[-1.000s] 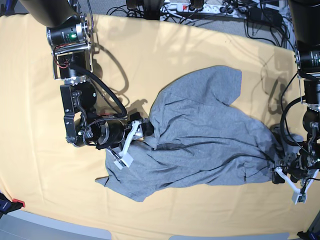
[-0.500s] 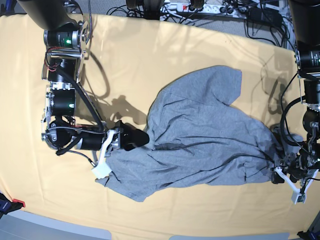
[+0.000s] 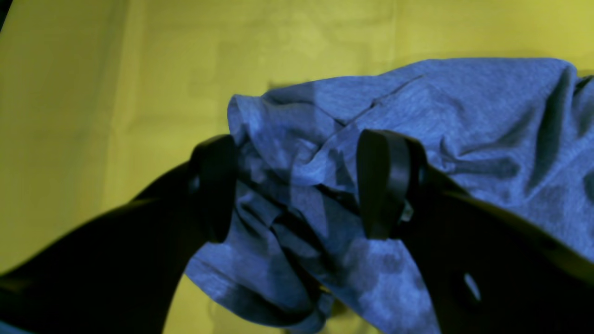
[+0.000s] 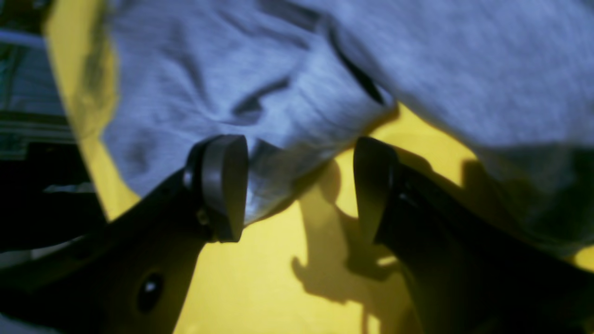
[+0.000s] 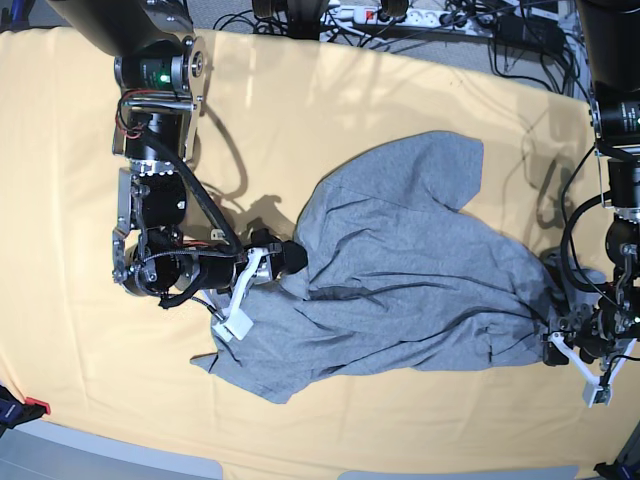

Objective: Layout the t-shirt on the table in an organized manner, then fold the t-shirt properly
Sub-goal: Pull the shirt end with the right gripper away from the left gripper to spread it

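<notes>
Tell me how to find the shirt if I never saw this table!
Look at the big yellow-orange table. Near its middle, between the two robot arms, lies a crumpled grey t-shirt. It is the only soft, wrinkly grey thing there; everything else is black metal or cables.

t-shirt [image 4: 417, 69] blurred, lettering hidden

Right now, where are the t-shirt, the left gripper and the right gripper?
t-shirt [image 5: 400, 270]: base view, middle of the crumpled grey body.
left gripper [image 3: 297, 185]: left wrist view, between the fingertips, over bunched fabric.
right gripper [image 4: 297, 185]: right wrist view, between the fingertips, at the shirt's edge.
</notes>
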Robot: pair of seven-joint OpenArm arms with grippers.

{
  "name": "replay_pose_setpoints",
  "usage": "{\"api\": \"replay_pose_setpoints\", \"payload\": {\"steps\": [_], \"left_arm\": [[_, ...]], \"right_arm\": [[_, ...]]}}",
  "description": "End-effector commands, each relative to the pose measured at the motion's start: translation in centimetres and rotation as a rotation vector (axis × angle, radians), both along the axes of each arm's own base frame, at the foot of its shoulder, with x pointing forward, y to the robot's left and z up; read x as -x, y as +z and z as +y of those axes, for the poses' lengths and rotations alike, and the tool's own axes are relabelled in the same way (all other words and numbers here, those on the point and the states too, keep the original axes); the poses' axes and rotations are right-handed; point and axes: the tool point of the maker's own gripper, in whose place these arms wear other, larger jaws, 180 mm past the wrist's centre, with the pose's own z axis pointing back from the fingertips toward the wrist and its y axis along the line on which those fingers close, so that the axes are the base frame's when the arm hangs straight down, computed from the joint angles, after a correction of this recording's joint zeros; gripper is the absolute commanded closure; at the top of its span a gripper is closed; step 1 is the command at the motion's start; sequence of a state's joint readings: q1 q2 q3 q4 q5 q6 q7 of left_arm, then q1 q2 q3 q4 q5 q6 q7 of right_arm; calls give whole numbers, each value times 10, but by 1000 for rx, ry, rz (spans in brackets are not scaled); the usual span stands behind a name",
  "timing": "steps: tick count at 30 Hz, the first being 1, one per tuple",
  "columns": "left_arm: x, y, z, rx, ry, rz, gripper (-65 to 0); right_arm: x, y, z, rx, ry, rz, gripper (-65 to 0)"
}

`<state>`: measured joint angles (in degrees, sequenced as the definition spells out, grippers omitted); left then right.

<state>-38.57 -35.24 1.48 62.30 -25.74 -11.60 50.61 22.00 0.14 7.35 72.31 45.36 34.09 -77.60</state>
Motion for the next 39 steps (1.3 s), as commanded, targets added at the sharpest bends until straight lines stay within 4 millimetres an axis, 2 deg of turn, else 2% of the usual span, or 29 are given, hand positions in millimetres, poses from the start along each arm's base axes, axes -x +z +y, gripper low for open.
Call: {"api": "replay_pose_setpoints", "payload": {"steps": [1,7,14,18,19,20,24,25,29,34,39], "left_arm": [[-8,26,5,-4,3,-68,-405],[-9,26,4,-3,-5,-69,-405],[-9,26,4,-1,-6,-69,-405],[-9,27,4,0,-6,-69,-405],[-9,26,4,-1,-6,-69,-405],[-9,27,4,0,-6,-69,-405],[-9,27,4,0,-6,-69,-405],[-9,27,4,0,-6,-69,-405],[-9,27,0,20,-17,-73,-405],[-9,28,-17,65,-101,-79,-405],[-9,28,-21,75,-116,-77,-405]], "right_arm": [[-13,15,1,-12,-19,-52,-378],[-8,0,4,2,-51,-48,-378],[-8,19,20,-119,-17,-96,-377],[-14,22,21,-134,-45,-125,-373],[-16,22,20,-131,-55,-138,-354],[-17,21,19,-122,-58,-155,-309],[-15,17,18,-77,-18,-183,0],[-14,15,16,-62,-8,-172,0],[-7,23,1,-5,34,-174,0],[0,65,-29,59,70,-309,0],[23,53,-74,197,63,-316,0]]}}
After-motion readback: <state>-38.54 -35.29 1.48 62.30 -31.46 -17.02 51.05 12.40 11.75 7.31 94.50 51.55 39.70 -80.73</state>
